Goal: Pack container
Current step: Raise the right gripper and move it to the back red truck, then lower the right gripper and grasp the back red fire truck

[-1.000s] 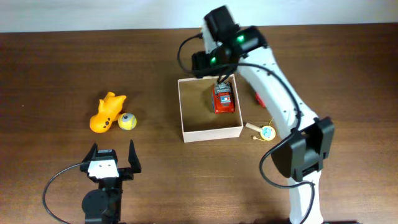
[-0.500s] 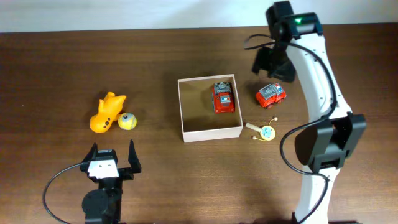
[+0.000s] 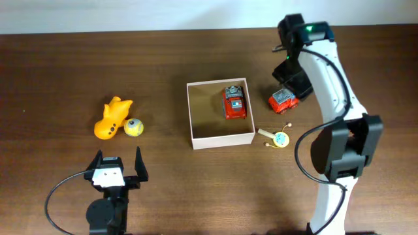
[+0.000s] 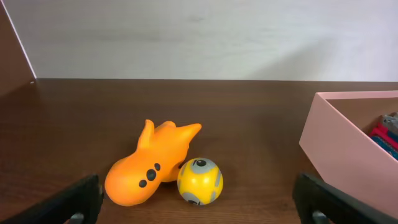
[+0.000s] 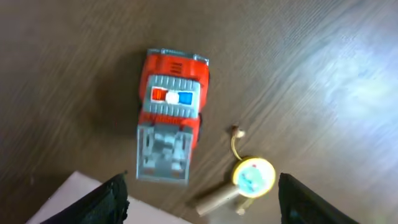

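Well, biggest first: the counter [image 3: 65,65] is dark brown wood-grain, smooth and matte.

The container [image 3: 222,140] sits mid-counter, square and shallow, w/ thin white walls and a brown card floor. It's prob. light and a bit flimsy, and the walls likely flex if squeezed. If it must shift, pinch one wall at the rim near a corner, where it should be stiffest. It could skid on the wood if bumped.

The orange toy [image 3: 112,118] lies well left of the container. It's glossy, rounded plastic, fish-like w/ black dots.

The left claw [image 3: 118,162] is near the front edge, jaws spread wide, holding nothing.

The right claw [image 5: 202,193] hovers over the loose red truck [image 3: 283,100], just right of the container. Its fingers are apart, w/ nothing gripped. That truck is hard, boxy plastic w/ a grey front and a red/blue roof light.

The red truck inside [image 3: 235,102] rests against the far right of the floor.

The yellow ball [image 3: 134,127] touches the orange toy and has grey spots.

Smallest is the round charm [image 3: 279,138], teal-faced w/ a wooden stick, by the container's front-right corner.
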`<state>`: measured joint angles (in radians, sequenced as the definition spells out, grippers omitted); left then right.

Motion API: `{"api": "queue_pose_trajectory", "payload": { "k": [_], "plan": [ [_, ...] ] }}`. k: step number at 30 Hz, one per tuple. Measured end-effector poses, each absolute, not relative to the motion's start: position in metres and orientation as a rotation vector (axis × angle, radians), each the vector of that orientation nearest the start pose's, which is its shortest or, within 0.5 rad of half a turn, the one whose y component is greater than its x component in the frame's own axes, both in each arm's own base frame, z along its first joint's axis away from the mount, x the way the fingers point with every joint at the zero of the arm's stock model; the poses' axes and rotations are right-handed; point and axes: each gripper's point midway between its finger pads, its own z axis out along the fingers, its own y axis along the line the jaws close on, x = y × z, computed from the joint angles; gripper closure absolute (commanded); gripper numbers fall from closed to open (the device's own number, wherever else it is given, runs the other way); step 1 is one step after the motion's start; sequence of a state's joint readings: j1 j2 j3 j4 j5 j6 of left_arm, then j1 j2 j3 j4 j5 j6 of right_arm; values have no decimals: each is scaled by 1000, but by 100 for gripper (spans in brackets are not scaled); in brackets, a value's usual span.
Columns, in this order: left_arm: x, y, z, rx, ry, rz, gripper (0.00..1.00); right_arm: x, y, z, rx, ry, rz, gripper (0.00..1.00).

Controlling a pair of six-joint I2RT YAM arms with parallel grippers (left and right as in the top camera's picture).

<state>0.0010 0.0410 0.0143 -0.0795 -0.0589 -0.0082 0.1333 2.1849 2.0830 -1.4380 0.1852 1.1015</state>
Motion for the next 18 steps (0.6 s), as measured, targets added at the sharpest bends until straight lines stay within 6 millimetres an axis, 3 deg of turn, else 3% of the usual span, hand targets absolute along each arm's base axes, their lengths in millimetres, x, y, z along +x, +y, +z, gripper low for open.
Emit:
{"api": "queue_pose_trajectory", "payload": {
  "k": [5, 13, 18],
  "plan": [
    [247, 10, 152, -52, 1676, 44, 1, 433, 31, 95, 1493, 2611, -167, 28],
    [247, 10, 152, -52, 1676, 44, 1, 452, 35, 85, 1503, 2537, -83, 23],
    [247, 10, 152, -52, 1676, 44, 1, 450, 34, 77, 1510, 2541, -92, 20]
  ]
}}
